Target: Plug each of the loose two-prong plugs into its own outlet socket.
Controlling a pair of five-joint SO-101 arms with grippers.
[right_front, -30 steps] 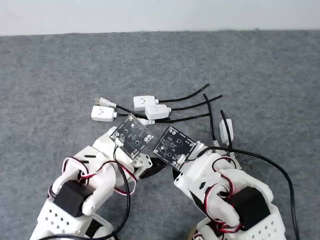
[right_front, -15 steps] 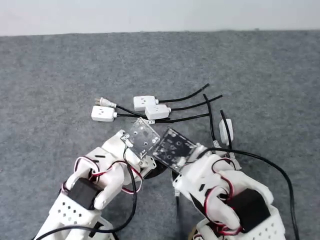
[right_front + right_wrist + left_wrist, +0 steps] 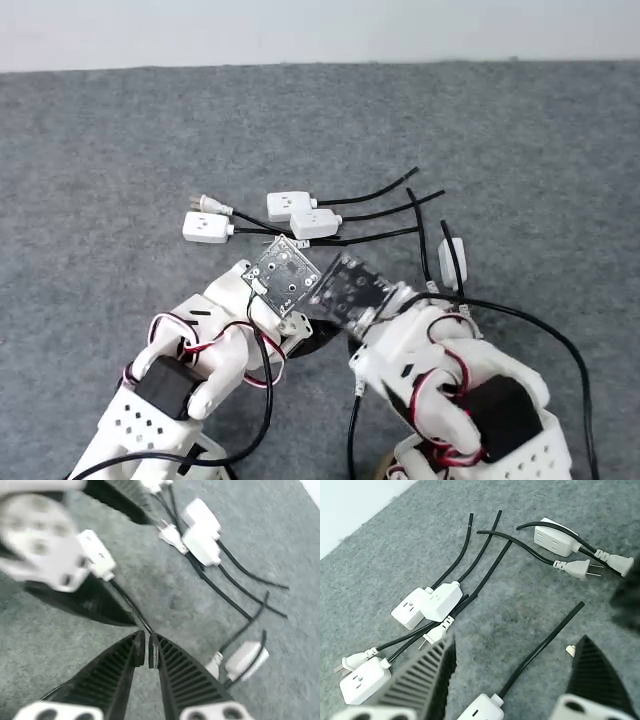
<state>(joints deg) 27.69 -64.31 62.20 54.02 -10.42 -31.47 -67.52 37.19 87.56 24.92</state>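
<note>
the left gripper (image 3: 516,647) is wide open with a socket (image 3: 481,711) between its jaws, likely to grab it, the right gripper (image 3: 148,645) looks squeezed closed on nothing, and a loose plug (image 3: 206,204) lies left of the middle of the high view, not pushed in yet.

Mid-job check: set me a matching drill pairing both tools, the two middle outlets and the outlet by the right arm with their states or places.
Things:
1. left tool
2. right tool
3. two middle outlets
4. outlet by the right arm

States or places:
A. shut, tips at a black cord
B. touching each other
C. wide open over another outlet
D. beside two loose plugs

Pairs: 1-C, 2-A, 3-B, 4-D
</note>
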